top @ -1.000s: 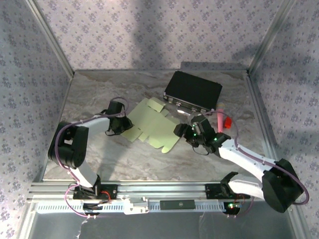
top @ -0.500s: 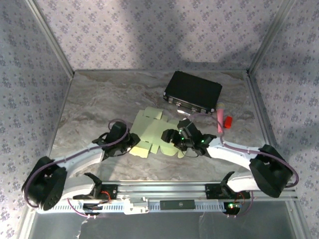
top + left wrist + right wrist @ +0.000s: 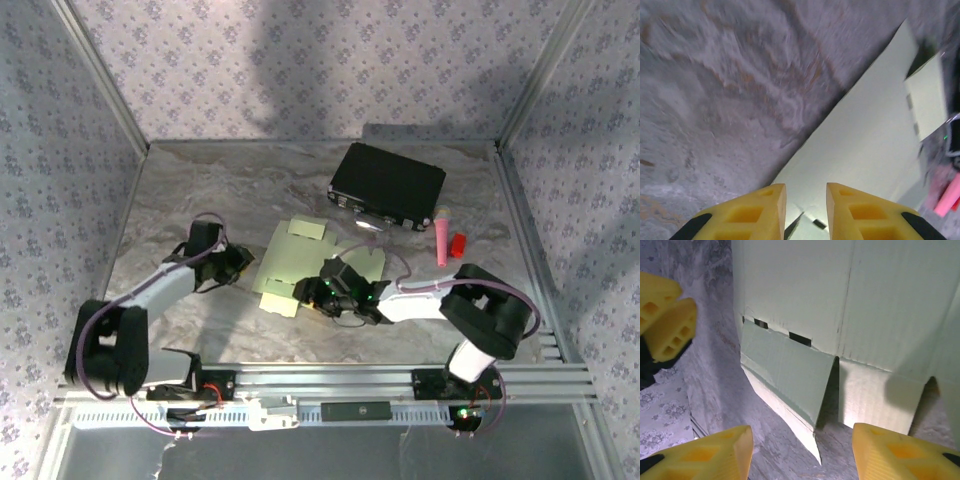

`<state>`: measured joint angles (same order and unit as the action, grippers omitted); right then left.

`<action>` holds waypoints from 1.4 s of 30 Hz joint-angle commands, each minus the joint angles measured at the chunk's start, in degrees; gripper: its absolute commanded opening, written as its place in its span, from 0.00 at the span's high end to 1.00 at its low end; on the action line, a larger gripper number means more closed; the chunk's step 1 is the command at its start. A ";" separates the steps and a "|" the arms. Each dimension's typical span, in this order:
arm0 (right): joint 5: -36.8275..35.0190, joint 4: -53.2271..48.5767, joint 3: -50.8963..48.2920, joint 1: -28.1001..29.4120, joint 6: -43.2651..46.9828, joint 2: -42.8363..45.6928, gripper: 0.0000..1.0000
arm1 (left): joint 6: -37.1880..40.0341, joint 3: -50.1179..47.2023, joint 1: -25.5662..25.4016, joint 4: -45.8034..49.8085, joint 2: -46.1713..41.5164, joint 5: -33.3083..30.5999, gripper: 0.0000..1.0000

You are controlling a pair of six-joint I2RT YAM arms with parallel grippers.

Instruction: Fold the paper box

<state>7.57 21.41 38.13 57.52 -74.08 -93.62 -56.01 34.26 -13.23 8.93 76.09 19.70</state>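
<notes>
The paper box (image 3: 300, 258) is a pale green die-cut sheet lying flat mid-table. My left gripper (image 3: 237, 264) sits low at its left edge; in the left wrist view the gripper (image 3: 806, 187) is narrowly open, with the sheet (image 3: 870, 135) showing beyond the gap and nothing pinched. My right gripper (image 3: 312, 292) is at the sheet's near edge. In the right wrist view it (image 3: 802, 432) stands open and wide. A near flap (image 3: 785, 372) of the sheet (image 3: 840, 300) is lifted off the table just ahead of the fingers. The left gripper's yellow fingers (image 3: 667, 315) show at upper left.
A black rectangular box (image 3: 388, 185) stands behind the sheet at the back right. A pink stick (image 3: 441, 240) and a small red piece (image 3: 458, 243) lie to the right. Bare marble table (image 3: 180, 190) lies at the back left. Patterned walls close off three sides.
My right gripper moved left and nearer along the sheet's near edge, its jaws narrowing somewhat. The left gripper rose a little at the sheet's left edge. The sheet shifted slightly.
</notes>
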 commanded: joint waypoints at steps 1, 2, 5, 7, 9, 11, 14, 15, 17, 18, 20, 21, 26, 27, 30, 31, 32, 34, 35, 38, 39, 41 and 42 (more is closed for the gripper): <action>-2.96 3.28 1.15 1.14 -3.06 -1.51 0.45 | 3.23 -0.32 -2.12 -2.51 0.63 3.78 0.71; -3.32 3.76 1.16 1.44 -3.57 -1.96 0.45 | 3.27 -0.80 -2.77 -2.64 0.71 3.18 0.71; -2.83 5.32 1.28 1.58 -4.96 -3.59 0.49 | 2.54 -2.77 -3.11 -4.72 1.45 2.95 0.71; -2.68 6.55 1.33 1.64 -5.36 -4.52 0.49 | 1.89 -3.98 -3.52 -6.74 2.18 3.60 0.71; -1.88 7.23 1.85 1.64 -5.65 -5.58 0.50 | 1.44 -4.63 -4.26 -7.90 3.03 3.77 0.71; -1.69 7.94 2.00 1.81 -6.18 -6.30 0.50 | 1.25 -4.98 -4.89 -8.38 3.44 3.60 0.71; -1.95 8.32 1.97 1.73 -6.18 -6.70 0.51 | 0.95 -5.58 -5.20 -8.97 3.54 3.43 0.71; -1.87 8.70 2.09 1.65 -6.20 -6.83 0.52 | 0.90 -5.71 -5.24 -9.14 3.53 3.37 0.72; -1.14 9.75 2.45 1.61 -6.25 -7.36 0.55 | 0.73 -5.80 -5.55 -9.28 3.47 3.41 0.72; -0.93 10.00 2.58 1.60 -6.42 -7.61 0.57 | 0.59 -5.88 -5.65 -9.28 3.52 3.32 0.72; -1.26 10.50 2.56 2.02 -7.02 -7.28 0.58 | 0.38 -5.95 -5.97 -9.37 3.21 3.24 0.72; -1.56 10.25 2.63 2.14 -7.02 -6.89 0.58 | 0.17 -6.12 -6.08 -9.37 2.83 3.10 0.72; -2.65 8.75 3.18 2.61 -7.17 -6.18 0.58 | -1.03 -6.66 -6.45 -9.07 -0.08 2.58 0.72; -2.65 8.75 3.18 2.58 -7.27 -6.31 0.58 | -1.12 -6.65 -6.54 -8.93 -0.43 2.55 0.72; -2.83 9.10 2.92 2.34 -7.39 -6.66 0.64 | -0.90 -6.36 -6.54 -8.02 -1.17 2.53 0.72; -2.89 9.23 2.72 2.34 -7.45 -6.82 0.68 | -0.73 -6.18 -6.54 -7.59 -1.22 2.53 0.72; -2.96 9.35 2.60 2.34 -7.52 -6.80 0.72 | -0.68 -6.14 -6.54 -7.33 -1.44 2.58 0.72; -3.13 9.45 2.49 2.15 -7.55 -6.76 0.81 | -0.91 -6.05 -6.56 -6.79 -2.44 2.34 0.73; -3.20 9.72 2.24 2.00 -7.61 -6.64 0.87 | -1.10 -5.91 -6.54 -5.91 -3.82 1.93 0.73; -3.43 10.17 1.86 1.60 -7.15 -5.00 0.98 | -0.92 -4.78 -6.54 -0.76 -11.25 -1.63 0.67; -3.43 9.09 1.98 1.54 -6.63 -3.78 1.00 | -0.41 -3.99 -6.34 1.88 -14.07 -3.14 0.62; -3.06 5.29 3.15 1.23 -4.88 -0.89 1.00 | 0.86 -2.49 -4.59 5.40 -18.01 -3.99 0.52; -2.55 2.85 3.84 1.11 -3.53 0.87 1.00 | 1.40 -2.03 -2.55 6.22 -19.20 -2.87 0.46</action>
<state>5.56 29.50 40.03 59.11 -80.73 -97.76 -56.01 28.56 -18.41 9.26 60.69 18.41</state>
